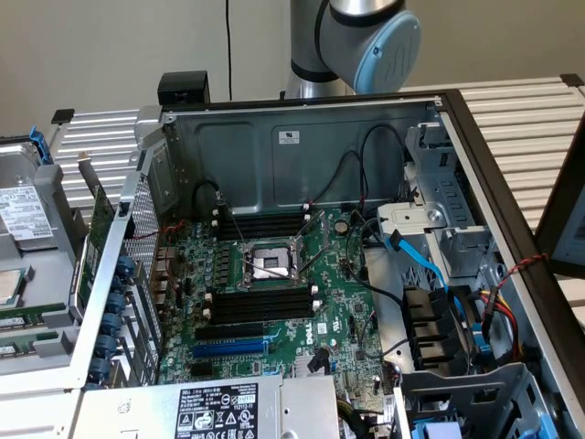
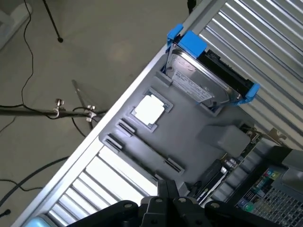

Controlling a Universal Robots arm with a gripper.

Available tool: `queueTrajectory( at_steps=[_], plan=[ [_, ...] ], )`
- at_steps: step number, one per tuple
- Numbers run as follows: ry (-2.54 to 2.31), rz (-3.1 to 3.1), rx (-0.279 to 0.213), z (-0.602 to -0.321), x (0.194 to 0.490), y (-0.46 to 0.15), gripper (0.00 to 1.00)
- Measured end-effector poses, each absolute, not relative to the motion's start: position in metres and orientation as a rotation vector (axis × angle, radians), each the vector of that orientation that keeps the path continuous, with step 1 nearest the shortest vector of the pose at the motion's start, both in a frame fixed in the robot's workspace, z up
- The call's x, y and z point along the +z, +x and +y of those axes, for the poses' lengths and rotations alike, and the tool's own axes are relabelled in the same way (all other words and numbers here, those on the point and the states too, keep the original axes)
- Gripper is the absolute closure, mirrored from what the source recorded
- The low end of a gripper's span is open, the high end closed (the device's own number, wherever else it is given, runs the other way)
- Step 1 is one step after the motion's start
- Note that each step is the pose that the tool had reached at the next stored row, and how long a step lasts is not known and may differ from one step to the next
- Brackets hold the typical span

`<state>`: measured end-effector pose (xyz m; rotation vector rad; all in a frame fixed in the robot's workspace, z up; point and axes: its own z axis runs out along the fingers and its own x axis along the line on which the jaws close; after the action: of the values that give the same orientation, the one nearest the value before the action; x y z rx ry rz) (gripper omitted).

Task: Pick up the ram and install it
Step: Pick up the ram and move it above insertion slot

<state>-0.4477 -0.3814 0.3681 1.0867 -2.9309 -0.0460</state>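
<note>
Near the edge of the table (image 2: 265, 56), outside the open case (image 1: 302, 137), the ram (image 1: 23, 316) lies in the grey tray (image 2: 189, 127). Jaws together and empty, the tool (image 2: 167, 189) hovers over that tray. A clean pick probably needs the jaws parted, squared across the stick's middle, then a straight lift without twisting.

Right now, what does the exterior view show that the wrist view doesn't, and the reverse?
Exterior view: the motherboard with its CPU socket, black slots and blue slot, inside the open case. Wrist view: the floor and the shut fingers. Both: the grey tray holding the hard drive, on the slatted table.
</note>
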Motion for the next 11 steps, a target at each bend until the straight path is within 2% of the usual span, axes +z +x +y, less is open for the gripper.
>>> queueTrajectory(
  at_steps=[11],
  plan=[
    [1.373, -2.805, -0.043, -0.3814, 0.3667, -0.4481, 0.90]
  ],
)
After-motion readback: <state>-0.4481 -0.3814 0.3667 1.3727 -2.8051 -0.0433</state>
